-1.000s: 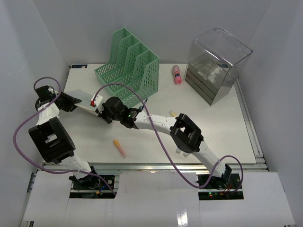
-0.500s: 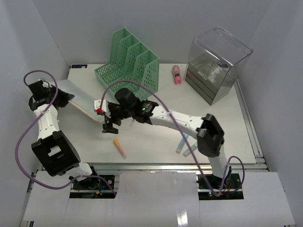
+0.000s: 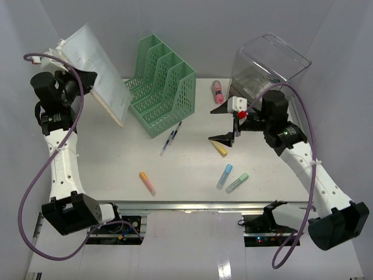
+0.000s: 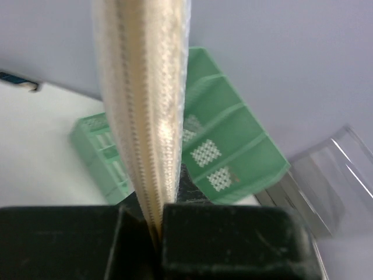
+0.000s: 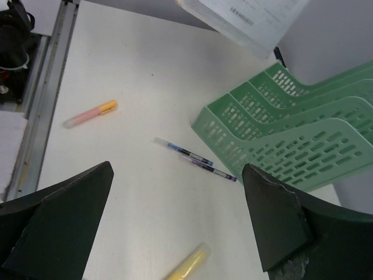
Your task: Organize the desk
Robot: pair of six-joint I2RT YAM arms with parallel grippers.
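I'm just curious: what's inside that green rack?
Nothing that shows: the rack looks empty from above, though its dividers hide the slot bottoms. The booklet is held up beside it in the left gripper, not in it. Pens lie at its foot.

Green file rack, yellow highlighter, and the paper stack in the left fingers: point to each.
green file rack (image 3: pixel 172 100), top external view, mesh side wall.
yellow highlighter (image 3: pixel 220 150), top external view, middle of its barrel.
paper stack (image 3: pixel 96 71), top external view, flat front face.
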